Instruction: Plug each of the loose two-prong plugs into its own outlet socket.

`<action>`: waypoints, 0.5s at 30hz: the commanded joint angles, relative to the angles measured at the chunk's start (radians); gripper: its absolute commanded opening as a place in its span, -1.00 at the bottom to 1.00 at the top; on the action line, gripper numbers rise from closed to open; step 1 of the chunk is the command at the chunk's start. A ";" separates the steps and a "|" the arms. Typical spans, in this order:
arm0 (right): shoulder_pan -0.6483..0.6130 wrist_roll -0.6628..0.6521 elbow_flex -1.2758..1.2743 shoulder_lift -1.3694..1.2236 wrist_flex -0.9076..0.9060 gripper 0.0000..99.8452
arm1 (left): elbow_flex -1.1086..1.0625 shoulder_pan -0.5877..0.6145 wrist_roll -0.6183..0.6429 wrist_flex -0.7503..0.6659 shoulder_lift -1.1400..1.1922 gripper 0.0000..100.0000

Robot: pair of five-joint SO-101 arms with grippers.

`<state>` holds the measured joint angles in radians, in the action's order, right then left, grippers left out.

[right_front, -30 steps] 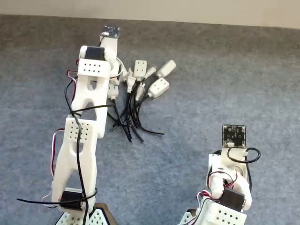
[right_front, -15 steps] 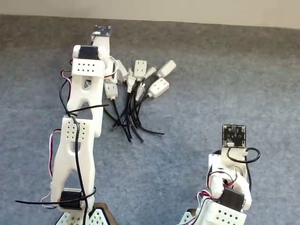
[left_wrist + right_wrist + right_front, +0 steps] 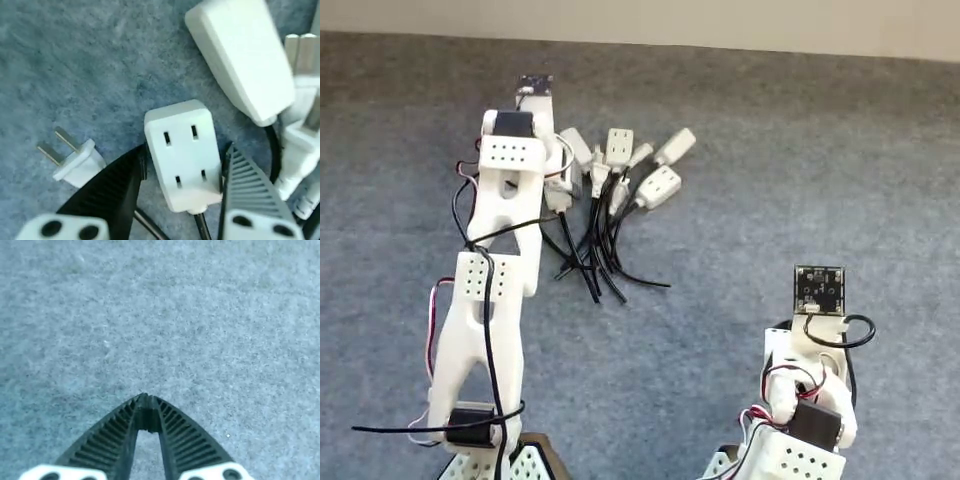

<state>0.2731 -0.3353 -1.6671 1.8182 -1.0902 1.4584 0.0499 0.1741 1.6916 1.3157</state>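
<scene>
Several white outlet sockets and two-prong plugs on short black cables lie bunched on the grey carpet (image 3: 620, 180). My left gripper (image 3: 185, 150) is open and low over this bunch. Its black fingers (image 3: 120, 185) stand on either side of one white outlet socket (image 3: 182, 152) with two pairs of slots. Whether they touch it I cannot tell. A loose two-prong plug (image 3: 75, 157) lies beside that socket. A second socket block (image 3: 245, 55) and another plug (image 3: 300, 135) lie just beyond. My right gripper (image 3: 147, 399) is shut over bare carpet, holding nothing.
Black cables (image 3: 590, 250) fan out from the bunch toward the near side. The right arm (image 3: 810, 400) sits folded at the near right, far from the bunch. A pale wall edge (image 3: 720, 25) bounds the far side of the carpet.
The left arm's wrist has swung a little to the left and settled lower over the bunch of sockets. The right arm has not moved.
</scene>
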 commanded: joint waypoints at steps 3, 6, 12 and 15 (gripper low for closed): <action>-0.012 -0.011 -0.113 0.004 0.004 -0.98 | 0.030 0.010 0.011 -0.043 0.022 -0.50; -0.033 -0.011 -0.113 0.004 0.004 -0.98 | 0.030 0.012 0.011 -0.038 -0.004 -0.53; -0.051 -0.011 -0.113 0.004 0.004 -0.98 | 0.030 0.010 -0.141 -0.011 -0.097 -1.00; -0.051 -0.011 -0.113 0.004 0.004 -0.98 | 0.030 0.012 -0.210 0.049 -0.154 -0.95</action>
<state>0.2363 -0.3353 -1.6671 1.8182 -1.0902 1.4691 0.0422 0.0253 1.6932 1.2712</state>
